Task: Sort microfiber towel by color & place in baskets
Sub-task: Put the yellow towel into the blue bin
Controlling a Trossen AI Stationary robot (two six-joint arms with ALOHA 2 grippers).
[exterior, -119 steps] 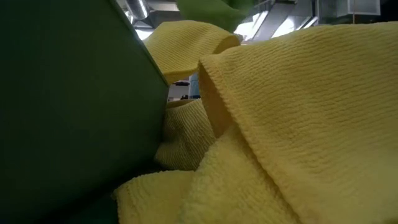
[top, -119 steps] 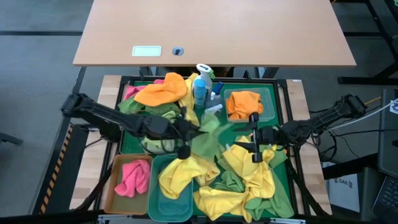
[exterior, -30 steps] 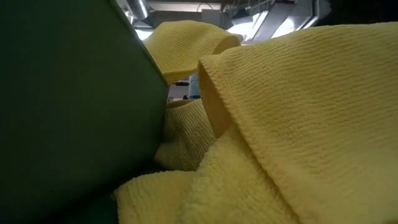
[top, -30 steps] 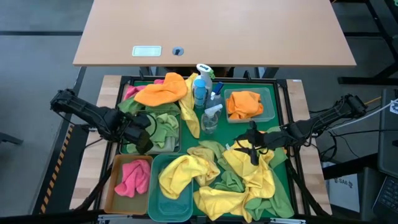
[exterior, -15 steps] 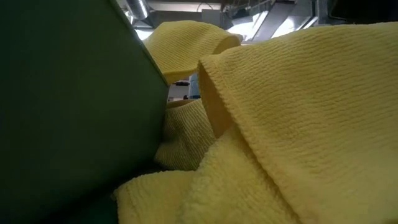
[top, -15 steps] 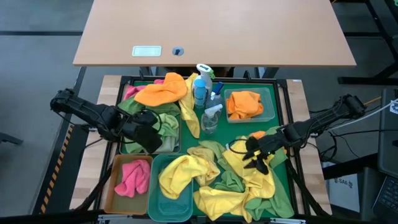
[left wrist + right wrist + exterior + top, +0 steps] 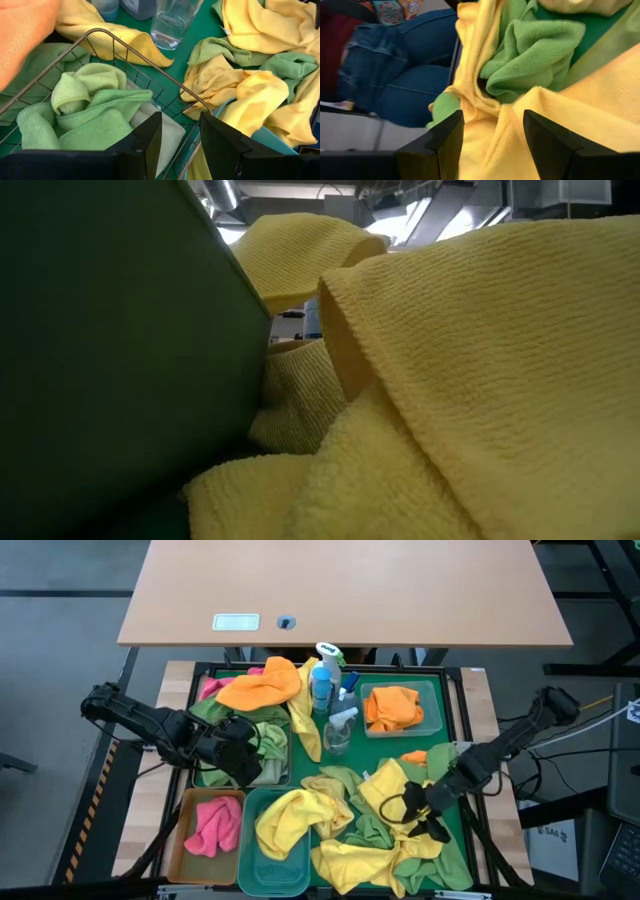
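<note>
Yellow and green microfiber towels [image 7: 395, 835] lie heaped at the near right of the green tray [image 7: 455, 720]. My right gripper [image 7: 420, 812] is open just above this heap, its fingers either side of a yellow fold [image 7: 492, 135] next to a green towel [image 7: 535, 50]. My left gripper [image 7: 240, 755] is open and empty over the wire-mesh basket [image 7: 150, 80], which holds green towels [image 7: 85, 110]. The amber basket [image 7: 185, 840] holds a pink towel. A yellow towel lies in the teal one [image 7: 250, 875], an orange one in the clear one [image 7: 432, 710]. My right gripper slants down over the yellow towel's fold [image 7: 492, 135] with its fingers apart. I cannot tell whether the fingertips touch the cloth.
Spray bottles [image 7: 325, 680] and a clear bottle [image 7: 338, 730] stand mid-tray. An orange towel [image 7: 260, 685] lies over the far left pile. A person's legs in jeans [image 7: 395, 65] are beyond the table's near edge. A yellow towel [image 7: 480, 380] fills the low view.
My right gripper has swung toward the table's near edge and down over the yellow and green heap, turning as it went, and has stayed open. My left gripper has swung across and down to above the wire-mesh basket.
</note>
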